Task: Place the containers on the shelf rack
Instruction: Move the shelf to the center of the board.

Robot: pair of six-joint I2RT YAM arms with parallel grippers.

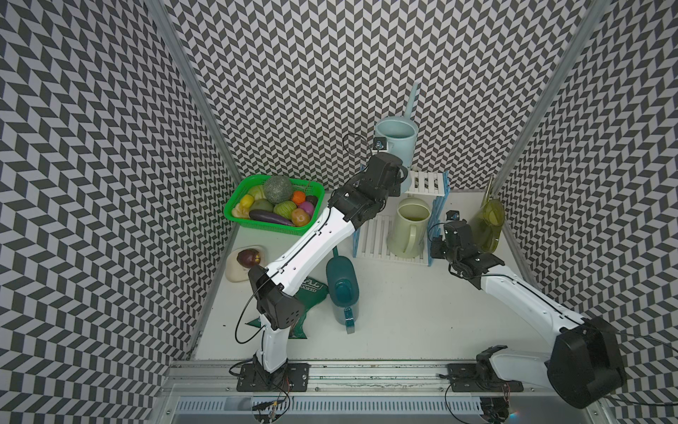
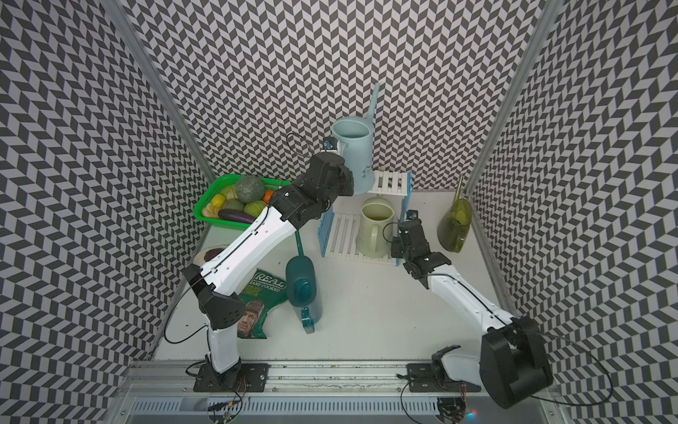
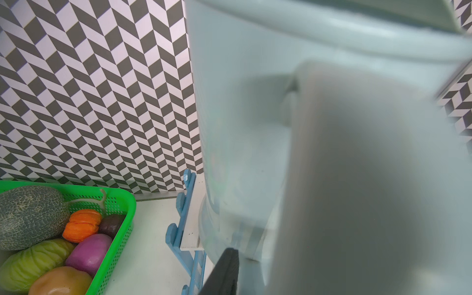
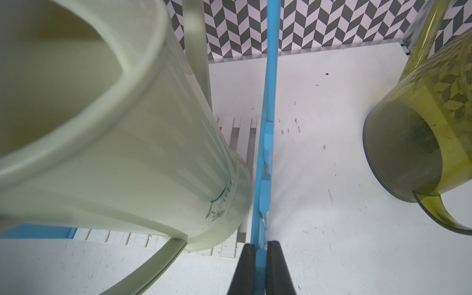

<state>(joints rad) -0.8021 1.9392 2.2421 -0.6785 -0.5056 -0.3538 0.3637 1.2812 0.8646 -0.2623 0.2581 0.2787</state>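
On shelf rack (image 4: 268, 102) side edge — right end effector (image 4: 260, 249) clamped, olive can (image 4: 421, 115) near

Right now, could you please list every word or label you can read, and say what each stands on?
"REAL": on the green crisp bag.
"HAND COOKED": same bag, just below.
Smaller lines on that bag: too blurred to read.
Prints on the pale cream can and the light blue can: too small or blurred.
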